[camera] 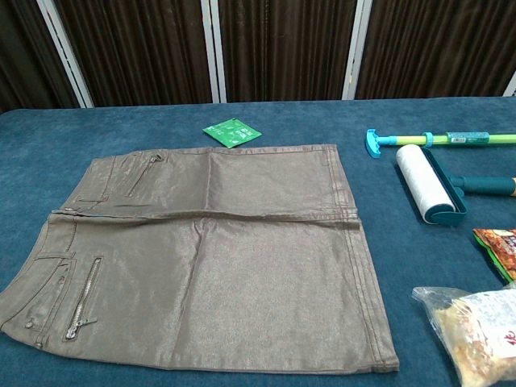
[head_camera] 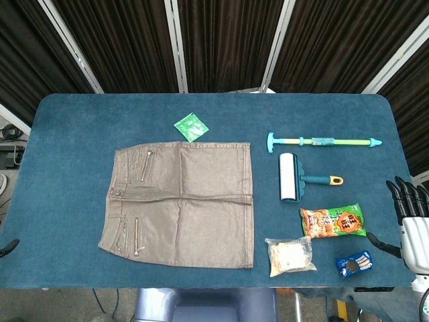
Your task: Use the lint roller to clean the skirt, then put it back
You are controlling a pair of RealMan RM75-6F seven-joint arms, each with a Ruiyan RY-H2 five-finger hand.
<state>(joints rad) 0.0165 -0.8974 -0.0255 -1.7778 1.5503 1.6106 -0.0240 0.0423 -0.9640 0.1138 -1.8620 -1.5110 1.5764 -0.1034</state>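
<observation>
A shiny grey-brown skirt (head_camera: pixel 181 203) with silver zips lies spread flat on the blue felt-covered tabletop (head_camera: pixel 67 127), its waistband toward the left edge and its hem toward the middle; in the chest view the skirt (camera: pixel 201 258) fills most of the frame, with a long crease running across it from waistband to hem. The white lint roller with a teal frame and an orange-tipped teal handle (head_camera: pixel 298 178) lies on the tabletop just beside the skirt's hem, apart from it, the roll standing crosswise to the handle; the chest view shows the same roller (camera: pixel 427 187) at the right edge, its handle running out of frame. Just behind the roller lies a long green and teal stick with a T-shaped end (head_camera: pixel 322 141). A small green square packet (head_camera: pixel 191 126) sits just beyond the skirt's far edge. In front of the roller lie an orange and green snack bag (head_camera: pixel 333 221), a clear plastic bag of pale food (head_camera: pixel 289 255) and a small dark blue biscuit packet (head_camera: pixel 354 263).

The right hand (head_camera: pixel 405 218) shows at the right edge of the head view, past the snack bag, fingers spread apart and holding nothing, touching none of the things. Of the left arm only a dark tip (head_camera: pixel 8 247) shows at the left edge; whether that hand is spread or closed cannot be told.
</observation>
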